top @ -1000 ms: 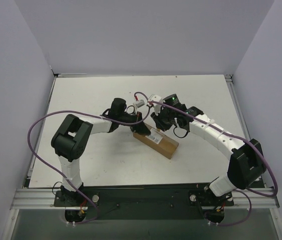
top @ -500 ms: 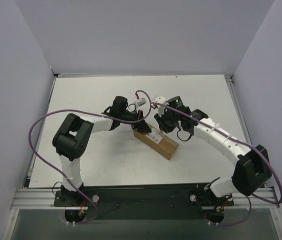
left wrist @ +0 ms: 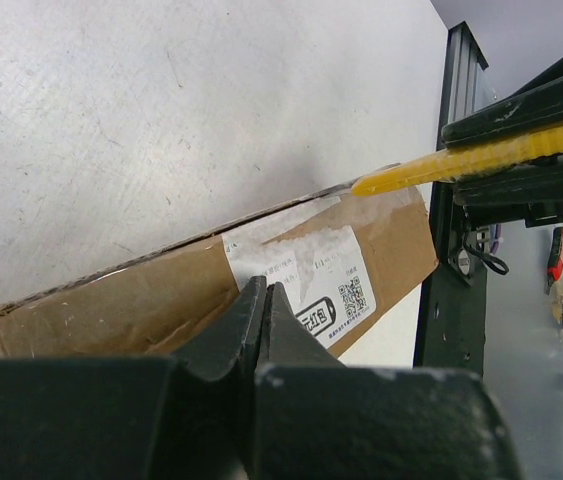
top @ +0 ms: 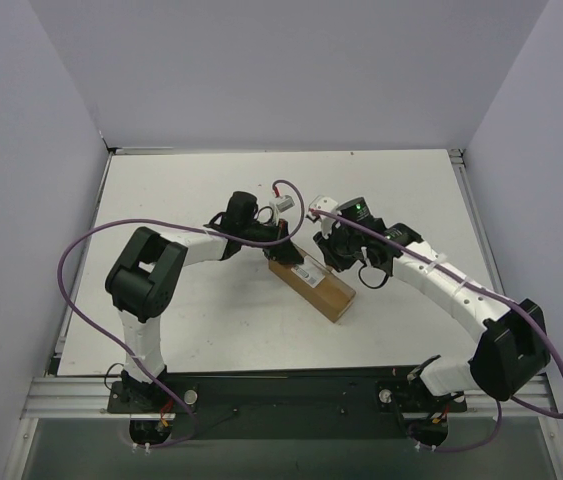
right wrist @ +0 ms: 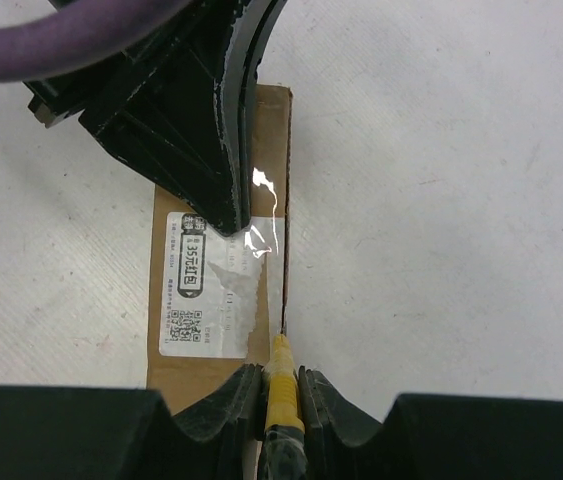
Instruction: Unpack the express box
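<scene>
The express box (top: 313,285), a brown carton with a white label, lies slanted at the table's middle. My left gripper (top: 278,243) is shut and empty, its tips pressing on the box's far end; in the left wrist view the closed tips (left wrist: 264,288) rest on the box (left wrist: 131,300) by the label. My right gripper (right wrist: 281,375) is shut on the yellow utility knife (right wrist: 283,385). The knife's tip touches the seam along the box's (right wrist: 211,290) right edge, about midway along it. The knife also shows in the left wrist view (left wrist: 461,160). The right gripper shows in the top view (top: 333,255).
The white table (top: 181,190) is bounded by grey walls on three sides. A metal rail (top: 261,395) runs along the near edge by the arm bases. Purple cables loop from both arms.
My right gripper has drawn back toward the right along the box with the knife. The left gripper has stayed pressed on the box's far end.
</scene>
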Robot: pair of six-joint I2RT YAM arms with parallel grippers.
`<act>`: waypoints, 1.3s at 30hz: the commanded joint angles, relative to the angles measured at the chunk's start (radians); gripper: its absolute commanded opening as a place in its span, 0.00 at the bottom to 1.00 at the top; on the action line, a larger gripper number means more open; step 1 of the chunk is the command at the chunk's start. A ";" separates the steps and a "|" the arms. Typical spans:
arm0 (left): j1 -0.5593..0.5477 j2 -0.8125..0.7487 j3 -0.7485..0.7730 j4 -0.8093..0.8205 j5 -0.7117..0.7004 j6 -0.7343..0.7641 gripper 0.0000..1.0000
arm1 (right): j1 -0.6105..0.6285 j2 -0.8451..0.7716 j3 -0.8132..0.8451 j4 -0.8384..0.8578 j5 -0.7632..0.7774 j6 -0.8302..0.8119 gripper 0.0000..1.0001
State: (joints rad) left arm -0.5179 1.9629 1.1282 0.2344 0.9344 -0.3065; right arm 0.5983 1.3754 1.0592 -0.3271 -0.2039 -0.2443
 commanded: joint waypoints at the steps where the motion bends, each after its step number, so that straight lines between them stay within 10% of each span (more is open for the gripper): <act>1: -0.001 0.044 0.004 -0.087 -0.146 0.060 0.00 | 0.017 -0.050 -0.021 -0.093 0.006 0.046 0.00; 39: 0.045 -0.030 -0.056 -0.116 -0.278 0.081 0.00 | 0.054 -0.118 -0.016 -0.277 0.109 0.161 0.00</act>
State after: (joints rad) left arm -0.5220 1.9373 1.1187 0.2279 0.8276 -0.2962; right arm 0.6434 1.2968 1.0359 -0.4728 -0.1265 -0.1055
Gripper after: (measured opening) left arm 0.019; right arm 0.187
